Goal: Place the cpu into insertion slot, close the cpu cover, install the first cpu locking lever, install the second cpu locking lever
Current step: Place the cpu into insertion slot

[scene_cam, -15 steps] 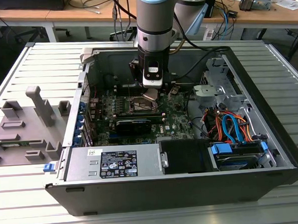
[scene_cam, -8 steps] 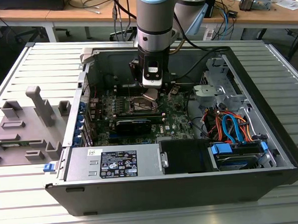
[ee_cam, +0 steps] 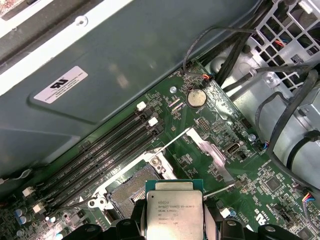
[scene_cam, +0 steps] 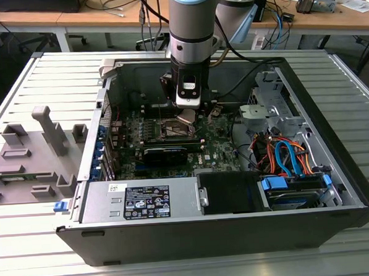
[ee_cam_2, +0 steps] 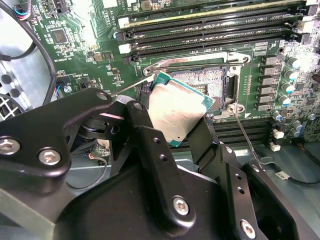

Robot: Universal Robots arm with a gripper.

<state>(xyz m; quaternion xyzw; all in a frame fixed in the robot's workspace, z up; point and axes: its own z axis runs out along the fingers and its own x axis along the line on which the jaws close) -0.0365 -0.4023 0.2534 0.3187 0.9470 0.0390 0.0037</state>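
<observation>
Inside the open computer case [scene_cam: 239, 233], the gripper [ee_cam_2: 176, 131] clamps the cpu [ee_cam_2: 180, 107] by its edges, tilted. Just beneath it lies the insertion slot [ee_cam_2: 202, 80], its contacts bare.

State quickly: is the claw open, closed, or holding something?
Claw: closed on the chip, which is tilted beside the open socket.
</observation>
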